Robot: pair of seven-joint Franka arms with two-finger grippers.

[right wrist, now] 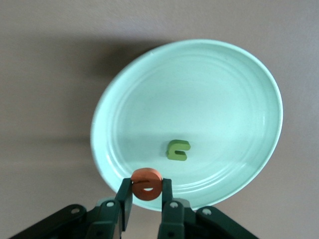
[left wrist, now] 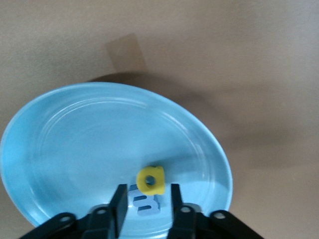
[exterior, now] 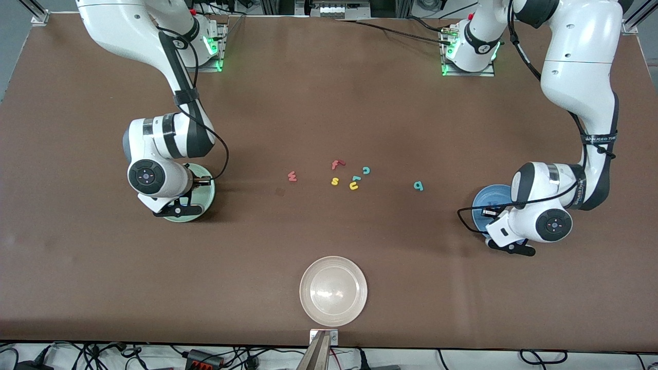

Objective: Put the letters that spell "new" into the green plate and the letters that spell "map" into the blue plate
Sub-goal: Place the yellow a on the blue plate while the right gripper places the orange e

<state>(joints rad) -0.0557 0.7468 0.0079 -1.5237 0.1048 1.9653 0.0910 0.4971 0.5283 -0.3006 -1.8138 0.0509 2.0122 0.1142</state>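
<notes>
The right pincer (right wrist: 146, 191) is hanging over the green plate (right wrist: 224, 74), near the right arm's end of the table (exterior: 77, 257). Its fingers are squeezing the orange "e" (right wrist: 146, 183), which is held flat between them. The olive-green "n" (right wrist: 178, 150) is lying flat in the green plate, with its open side pointing toward the plate's rim.

The left pincer (left wrist: 144, 201) is hanging over the blue plate (left wrist: 75, 139), near the left arm's end of the table. Its fingers are standing a little apart and are not squeezing anything. The yellow "a" (left wrist: 150, 179) is sitting in the plate just beside one finger. The blue "m" (left wrist: 144, 203) is lying flat under the gap between the fingers.

The pinkish-red "w" (exterior: 292, 176) is lying on the table near the middle. The teal "p" (exterior: 418, 185) is lying on the table closer to the blue plate.

The red "f" (exterior: 336, 164), yellow "s" (exterior: 334, 181), yellow "u" (exterior: 354, 185) and teal "c" (exterior: 366, 170) are sitting close together in the middle. A beige plate (exterior: 333, 291) is sitting by the table's edge closest to the front camera.
</notes>
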